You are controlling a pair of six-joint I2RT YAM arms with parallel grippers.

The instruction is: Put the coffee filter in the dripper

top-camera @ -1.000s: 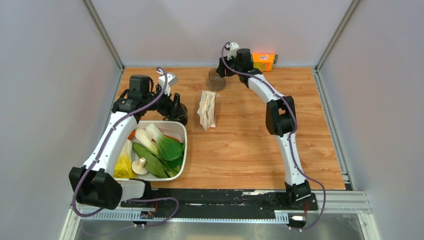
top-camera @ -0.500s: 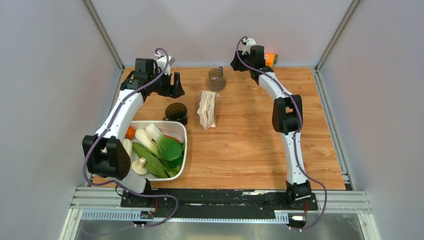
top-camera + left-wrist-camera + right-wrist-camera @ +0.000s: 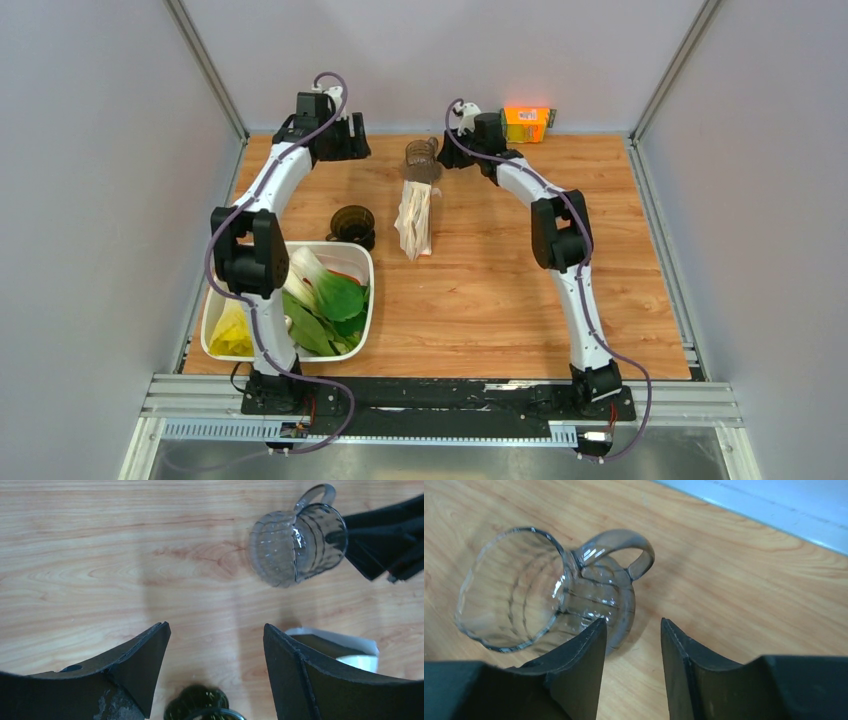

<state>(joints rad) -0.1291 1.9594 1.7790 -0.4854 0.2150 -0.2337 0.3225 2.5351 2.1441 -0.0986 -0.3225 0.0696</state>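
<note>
- At the far edge of the light wooden table (image 3: pixel 500 280), the right gripper (image 3: pixel 631 624) has its jaws part-way apart. One finger lies against the clear ribbed glass jug with a handle (image 3: pixel 524 595), which looks tilted. Nothing is clamped between the jaws, and I cannot tell whether that finger presses the glass.
- The left gripper (image 3: pixel 215 627) hangs wide open and empty over bare wood, between the jug and the small dark brown see-through funnel-shaped dripper (image 3: pixel 352 222). The dripper stands upright just beside the far rim of the white tray of vegetables (image 3: pixel 310 243).
- No single white paper coffee filter lies loose anywhere in view. The only paper clearly seen is the clear-wrapped packet of cream filters (image 3: pixel 415 218), lying flat near the dripper with its far end close to the jug.
- The jug is not needed, so the real step seems to be fetching one filter. The right gripper should leave the glass gently, so it does not roll.
- Pinch a single sheet shallowly at its rim. Thin papers cling together, so the other gripper should pin the packet.
- Lower the cone point-first over the dripper's centre. The cup looks light and may slide, so let go only once the paper sits inside the rim.
</note>
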